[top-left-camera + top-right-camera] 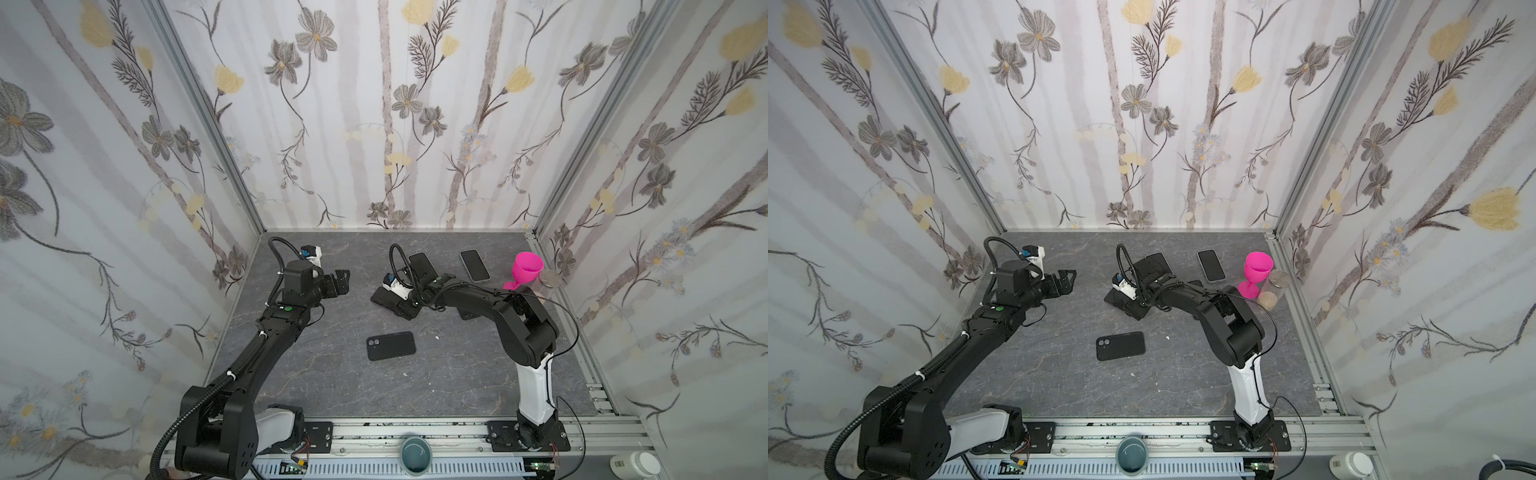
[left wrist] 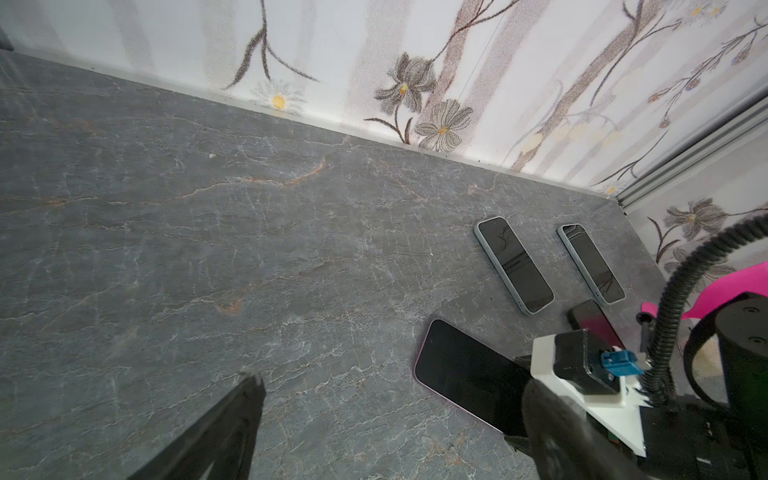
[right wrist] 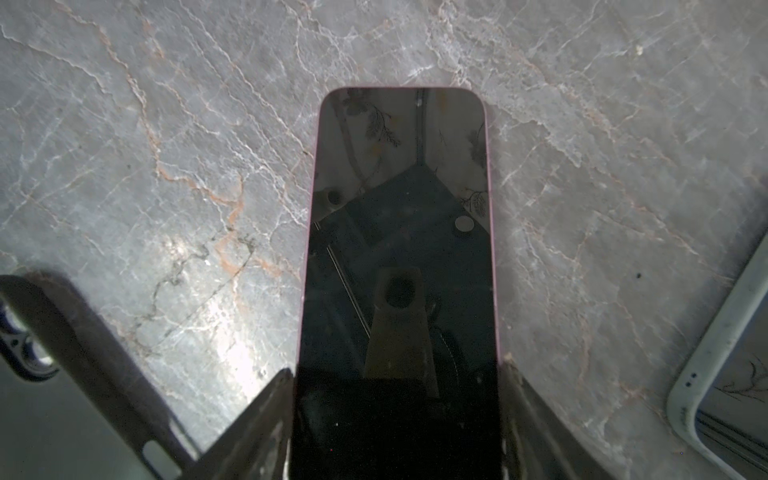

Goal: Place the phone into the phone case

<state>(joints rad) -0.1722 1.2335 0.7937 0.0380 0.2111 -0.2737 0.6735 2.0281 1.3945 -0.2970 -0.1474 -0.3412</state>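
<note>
Top views — nearest, phone case (image 1: pixel 390 345) was found lying alone mid-table, back up. Farther back, phone (image 3: pixel 399 249) was clamped at one end by right gripper (image 3: pixel 397 386), apart from the case; left gripper (image 1: pixel 338 282) was held wide, empty. Insertion was judged wholly outstanding.

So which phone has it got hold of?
On the grey table, find the right gripper, mid-table. It is shut on a phone, screen up. That phone has a pink rim; the two phones behind it have pale ones.
</note>
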